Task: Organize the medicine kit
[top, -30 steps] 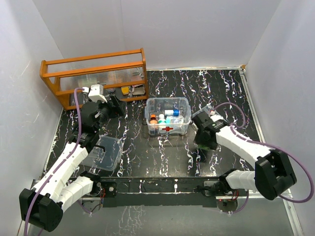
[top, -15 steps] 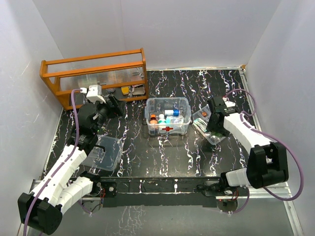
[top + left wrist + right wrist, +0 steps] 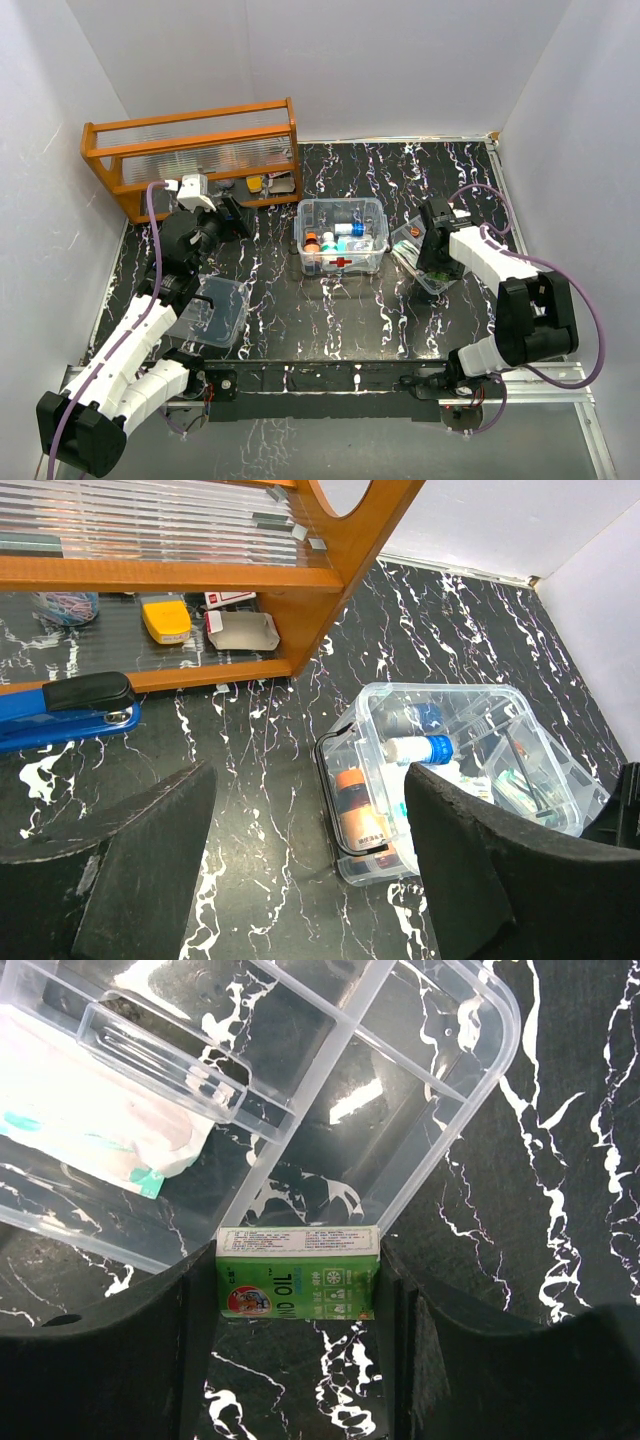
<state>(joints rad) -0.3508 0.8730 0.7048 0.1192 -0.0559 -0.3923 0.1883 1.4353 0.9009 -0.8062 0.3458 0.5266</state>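
While the right gripper (image 3: 298,1300) clamps a small green cardboard carton (image 3: 298,1272) at the edge of a clear plastic tray (image 3: 430,1050), the clear rectangular medicine kit (image 3: 341,264) with its red cross sits well off to its left. It looks light, rigid and slick, so go for the rim! Meanwhile the left gripper (image 3: 310,830) gapes empty. Since a second ago the right arm has swung outward; the left barely stirred.

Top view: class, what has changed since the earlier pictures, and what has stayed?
The right gripper moved farther out and rightward, over the clear tray; it grips a green box. The left gripper, kit, lid and rack stayed put.
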